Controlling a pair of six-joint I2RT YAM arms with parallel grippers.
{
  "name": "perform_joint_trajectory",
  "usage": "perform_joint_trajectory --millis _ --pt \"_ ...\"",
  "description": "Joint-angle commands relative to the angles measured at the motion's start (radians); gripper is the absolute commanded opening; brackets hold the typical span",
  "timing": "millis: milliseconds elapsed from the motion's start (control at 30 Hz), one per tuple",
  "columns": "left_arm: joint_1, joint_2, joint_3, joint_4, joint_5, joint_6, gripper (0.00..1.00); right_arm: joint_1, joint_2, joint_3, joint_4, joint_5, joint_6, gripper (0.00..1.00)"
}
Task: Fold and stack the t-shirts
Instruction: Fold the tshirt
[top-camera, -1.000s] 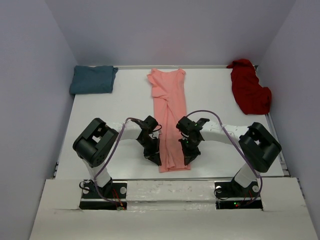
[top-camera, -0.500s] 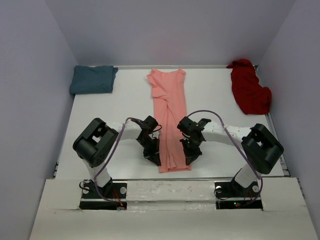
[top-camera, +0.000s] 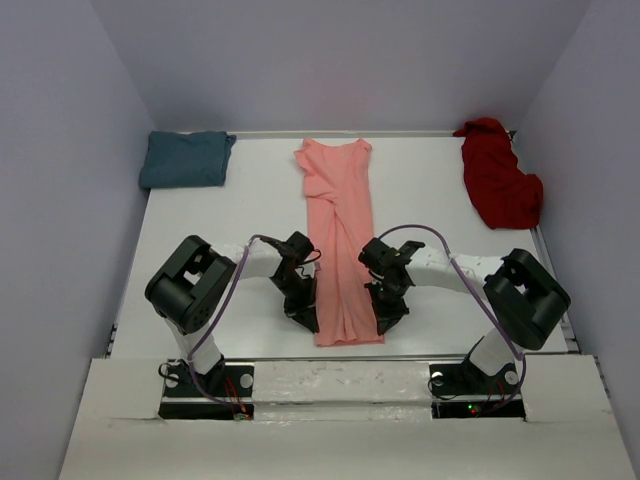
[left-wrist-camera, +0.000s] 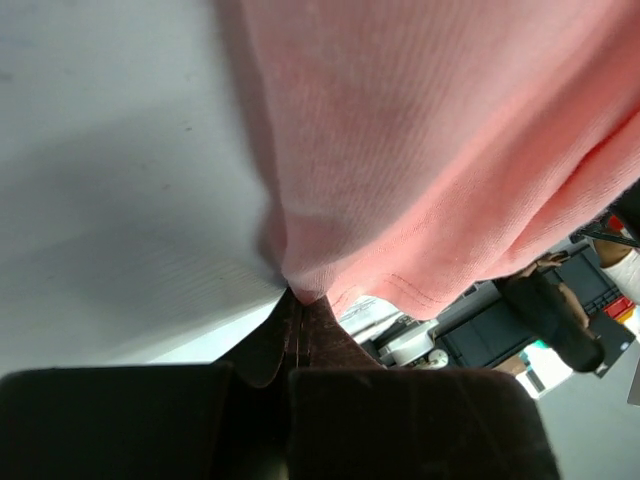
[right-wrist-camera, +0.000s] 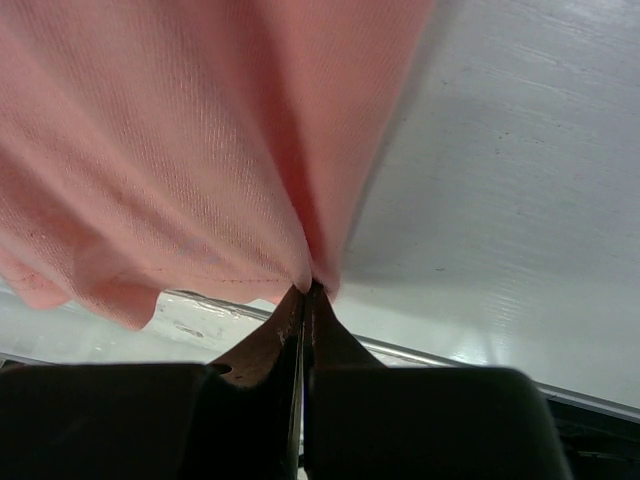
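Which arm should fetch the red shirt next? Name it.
Right: the red shirt lies far right, on its side, though left jaws and right jaws both grip the pink shirt by its near hem.

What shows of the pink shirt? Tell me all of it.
The pink shirt is salmon, soft fine-ribbed knit with a stitched hem. Folded lengthwise into a long narrow strip, it lies down the middle of the white table, neck end far, hem end near, creased near the top. The left gripper and right gripper are each shut on a near hem corner, raised a little off the table.
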Motion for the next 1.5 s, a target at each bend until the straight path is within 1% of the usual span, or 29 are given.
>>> perform_joint_trajectory --millis 0,567,1200,1233,1267,1300,1333,1367,1400,1467 --pt "0.018 0.013 -0.02 -0.052 -0.075 0.042 0.0 -0.002 -0.032 -0.015 -0.015 0.021 -0.019 0.0" --pt "0.044 -0.01 -0.063 -0.067 -0.083 0.068 0.0 -0.011 -0.025 -0.04 0.005 0.017 -0.024 0.0" --pt "0.048 -0.022 -0.125 -0.023 -0.063 0.047 0.0 -0.011 -0.029 -0.081 0.02 0.007 -0.02 0.0" --pt "0.047 -0.021 -0.126 -0.021 -0.06 0.047 0.02 -0.011 -0.028 -0.081 0.022 0.006 -0.019 0.0" --pt "0.048 -0.021 -0.126 -0.02 -0.06 0.047 0.09 -0.011 -0.027 -0.083 0.022 0.004 -0.02 0.0" --pt "0.048 -0.024 -0.125 -0.02 -0.06 0.047 0.18 -0.011 -0.028 -0.083 0.022 0.001 -0.02 0.0" --pt "0.048 -0.026 -0.123 -0.021 -0.061 0.047 0.36 -0.011 -0.028 -0.081 0.024 -0.002 -0.019 0.11" --pt "0.047 -0.035 -0.114 -0.024 -0.066 0.042 0.46 -0.011 -0.033 -0.081 0.024 -0.006 -0.019 0.25" --pt "0.048 -0.041 -0.106 -0.032 -0.081 0.041 0.59 -0.011 -0.038 -0.08 0.027 -0.013 -0.019 0.49" --pt "0.05 -0.067 -0.091 -0.044 -0.098 0.033 0.66 -0.011 -0.053 -0.074 0.025 -0.014 -0.013 0.61"
